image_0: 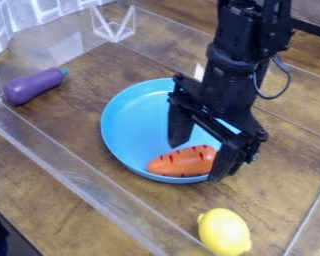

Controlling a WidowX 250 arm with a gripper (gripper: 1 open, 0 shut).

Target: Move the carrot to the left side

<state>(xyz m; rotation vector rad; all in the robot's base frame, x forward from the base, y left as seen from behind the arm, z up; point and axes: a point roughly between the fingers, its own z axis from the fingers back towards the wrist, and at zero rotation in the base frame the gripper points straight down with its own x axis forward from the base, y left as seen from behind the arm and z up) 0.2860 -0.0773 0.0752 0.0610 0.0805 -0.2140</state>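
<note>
The carrot [184, 161] lies on its side inside the blue bowl [123, 130], against the bowl's near right wall. Its orange body runs roughly left to right, with the thicker end toward the right. Its green top is hidden behind the pincer's right finger and cannot be made out.

The gripper [206, 147] hangs from the black arm [251, 40] with its fingers pointing down into the bowl. The jaws stand released and spread wide. One finger comes down on the far left side of the carrot, over the bowl's floor; the other comes down at the carrot's right end, at the bowl's rim. The carrot sits between and just below the two fingers, so the pincer straddles it. Whether either fingertip touches the carrot cannot be told from this view; nothing is grasped.

The bowl rests on the wooden table [69, 215], near the middle of the scene. A purple eggplant [33, 84] lies well apart at the left edge of the table. A yellow lemon [224, 232] lies near the front, on the near side of the bowl and clear of it. A clear plastic barrier [69, 160] runs along the near side of the work area, and a clear container [113, 22] stands at the far end.
</note>
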